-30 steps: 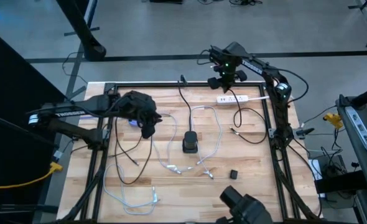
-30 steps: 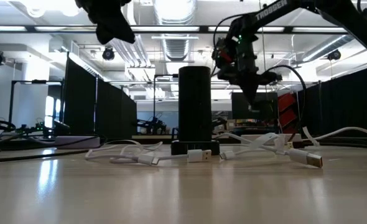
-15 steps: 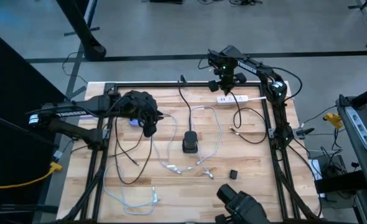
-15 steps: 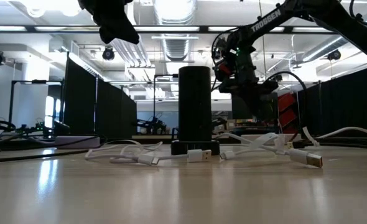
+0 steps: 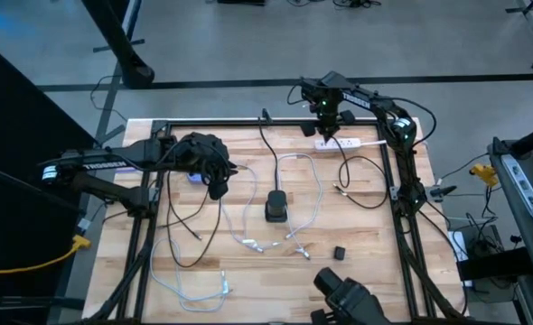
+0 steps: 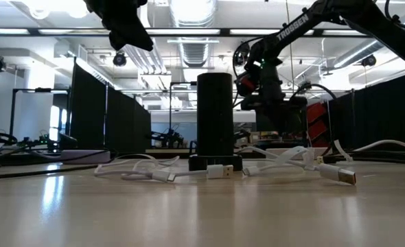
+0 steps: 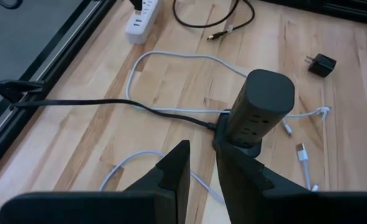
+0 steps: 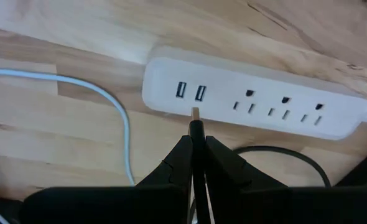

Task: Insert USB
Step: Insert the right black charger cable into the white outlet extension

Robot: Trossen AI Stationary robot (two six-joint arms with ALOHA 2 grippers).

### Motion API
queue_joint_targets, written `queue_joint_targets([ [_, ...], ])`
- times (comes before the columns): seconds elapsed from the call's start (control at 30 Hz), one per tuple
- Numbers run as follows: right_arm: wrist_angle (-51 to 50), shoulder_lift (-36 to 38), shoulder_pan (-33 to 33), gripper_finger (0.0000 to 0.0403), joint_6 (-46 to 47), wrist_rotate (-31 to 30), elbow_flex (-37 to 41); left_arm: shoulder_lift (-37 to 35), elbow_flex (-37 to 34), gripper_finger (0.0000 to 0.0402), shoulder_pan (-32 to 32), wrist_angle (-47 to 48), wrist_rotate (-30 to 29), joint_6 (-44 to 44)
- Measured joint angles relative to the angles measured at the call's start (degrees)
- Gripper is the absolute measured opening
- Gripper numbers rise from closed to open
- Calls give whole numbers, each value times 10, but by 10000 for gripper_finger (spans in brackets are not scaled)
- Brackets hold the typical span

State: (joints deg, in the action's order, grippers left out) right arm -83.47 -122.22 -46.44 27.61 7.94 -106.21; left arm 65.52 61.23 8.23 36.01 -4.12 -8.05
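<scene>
A white power strip lies flat on the table at the far right, with two USB ports at one end. My right gripper hangs just above it, shut on a black USB plug. The plug's metal tip points at the strip's edge just below the ports and stands outside them. The plug's black cable loops on the table nearby. My left gripper hovers over the table's left half, its fingers a narrow gap apart with nothing between them. My right gripper pinches the black body of the USB plug between its two fingers, with the metal tip sticking out past the fingertips. The fingers come from above, pointing steeply down and lying along the plug. The plug is lifted clear of the strip.
A black tower power strip stands upright mid-table, with white USB cables strewn around it. A small black wall adapter lies toward the near right. Black frame rails border the table.
My right gripper has come down toward the white power strip, still shut on the plug. My left gripper has kept still.
</scene>
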Motion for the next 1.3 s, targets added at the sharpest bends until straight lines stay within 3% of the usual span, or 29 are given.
queue_joint_targets([
  [1.3, 15, -18, -9, 15, 16, 0, 10, 0, 0, 66, 0, 1, 0, 0],
])
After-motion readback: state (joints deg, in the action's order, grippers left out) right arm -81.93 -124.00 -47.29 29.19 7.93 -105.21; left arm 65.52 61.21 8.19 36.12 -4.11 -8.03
